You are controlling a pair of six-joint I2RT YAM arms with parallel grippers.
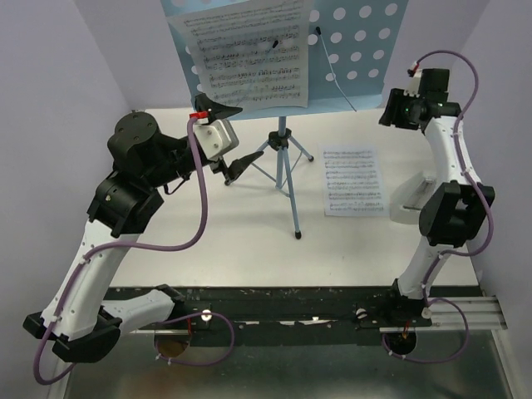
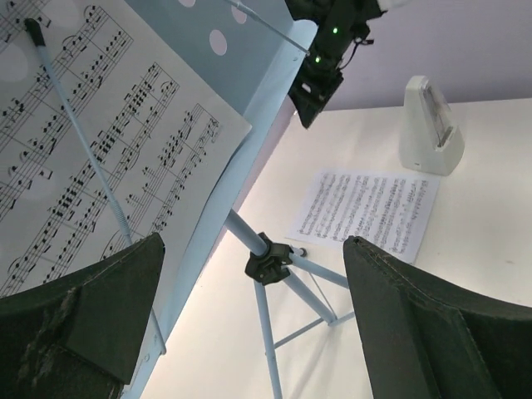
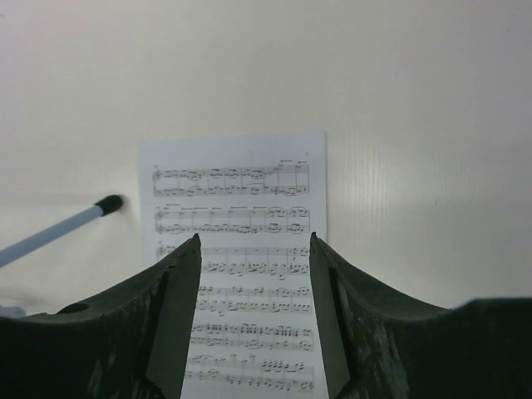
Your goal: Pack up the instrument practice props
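Observation:
The light-blue music stand (image 1: 283, 150) stands at the back middle of the table, and one sheet-music page (image 1: 241, 54) rests on its perforated tray (image 1: 357, 37) behind thin wire holders (image 2: 83, 162). A second page (image 1: 356, 180) lies flat on the table to the right of the tripod legs. My left gripper (image 1: 231, 137) is open and empty beside the tray's lower edge, above the legs. In the left wrist view (image 2: 253, 241) the page (image 2: 100, 125) and the black leg hub (image 2: 270, 262) show. My right gripper (image 1: 392, 112) is open and empty, hovering high over the flat page (image 3: 241, 191).
A white wedge-shaped device (image 1: 413, 199) stands on the table right of the flat page, and also shows in the left wrist view (image 2: 428, 125). A stand leg with a black foot (image 3: 108, 204) lies left of the page. Purple walls close in both sides.

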